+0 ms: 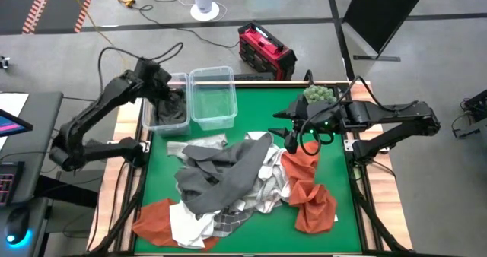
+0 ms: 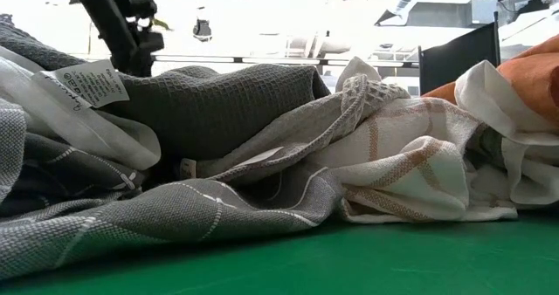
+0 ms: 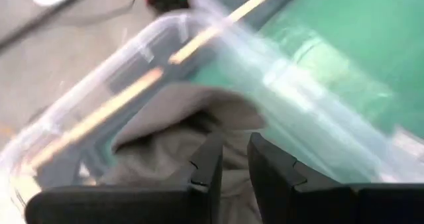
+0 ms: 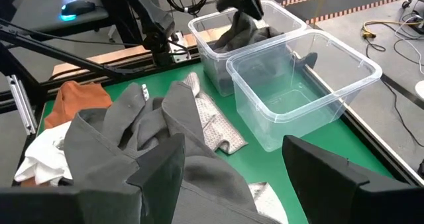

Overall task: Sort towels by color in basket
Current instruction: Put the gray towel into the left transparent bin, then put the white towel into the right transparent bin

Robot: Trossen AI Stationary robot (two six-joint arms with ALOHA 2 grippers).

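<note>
My left gripper [image 1: 176,103] hangs inside the left clear plastic bin [image 1: 146,114], in the upper left of the high view, jaws pinching a dark grey towel [image 1: 173,112] that lies bunched in that bin. In my left wrist view the two dark fingers [image 3: 207,169] stand close together with a narrow gap, the grey cloth right beneath and between them. The second clear plastic bin [image 1: 213,97] sits just beside it, to its right, with nothing visible inside.

My right gripper [image 1: 283,134] hovers right of centre in the high view, jaws spread wide and holding nothing, over the edge of the heap. Just behind that arm, near the upper right edge of the green surface [image 1: 346,211], sits a round green spiky ball [image 1: 319,94].

The rest of the towels lie in a tangled pile across the middle and lower part of the surface: a large dark grey waffle-weave towel [image 1: 221,177] on top, a white and light checked towel [image 1: 266,181] under it, a rust-orange towel [image 1: 308,192] at lower right, another rust-orange towel [image 1: 152,220] at lower left, and a plain white towel [image 1: 186,228] touching it.

In the low view a white care label [image 2: 87,87] sewn to a cloth at upper left carries small printed lines, too small to read.
</note>
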